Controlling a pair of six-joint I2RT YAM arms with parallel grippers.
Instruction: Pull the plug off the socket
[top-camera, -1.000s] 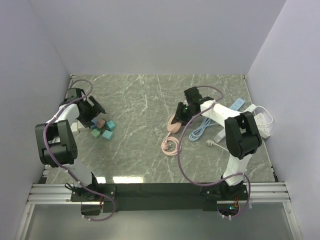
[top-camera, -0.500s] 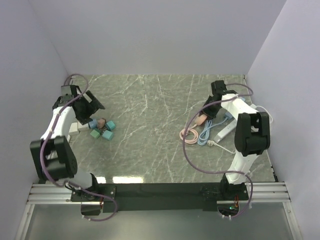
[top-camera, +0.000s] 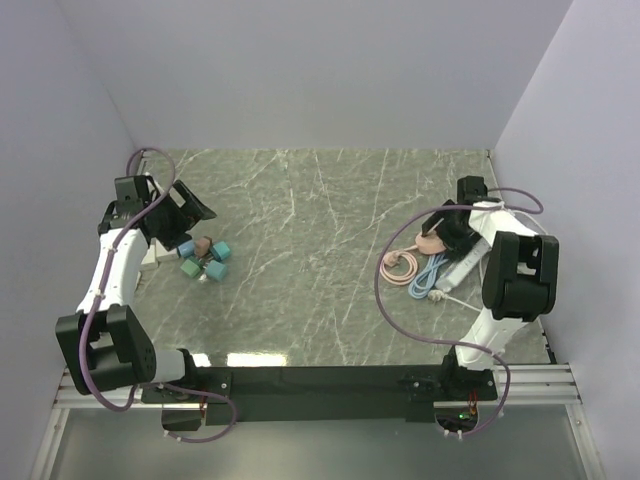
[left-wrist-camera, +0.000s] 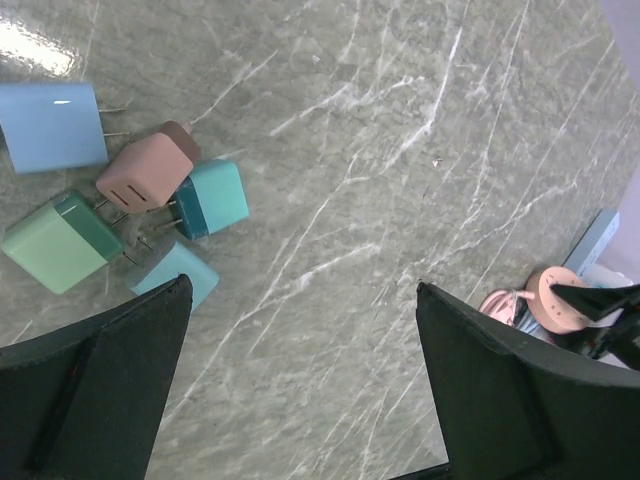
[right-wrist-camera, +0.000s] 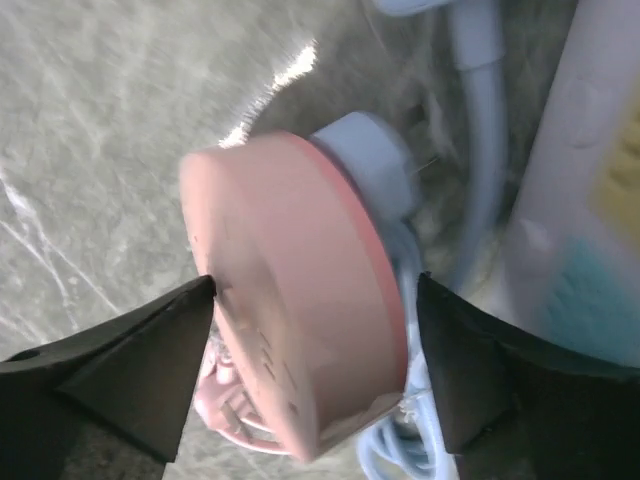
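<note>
Left gripper (left-wrist-camera: 302, 290): jaws spread wide, near the left tabletop (top-camera: 300, 200) edge. Right gripper (right-wrist-camera: 312, 285): jaws flank the pink socket (right-wrist-camera: 290, 340) near the right edge; whether they pinch it cannot be told.

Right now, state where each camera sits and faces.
Top external: above, behind the robot, looking down on the table; both arms show.
Left wrist: on the left arm, aimed down at the charger blocks; left claw fingers frame it.
Right wrist: close on the pink socket, flanked by right claw fingers.
Shared: all three show the pink socket.
</note>
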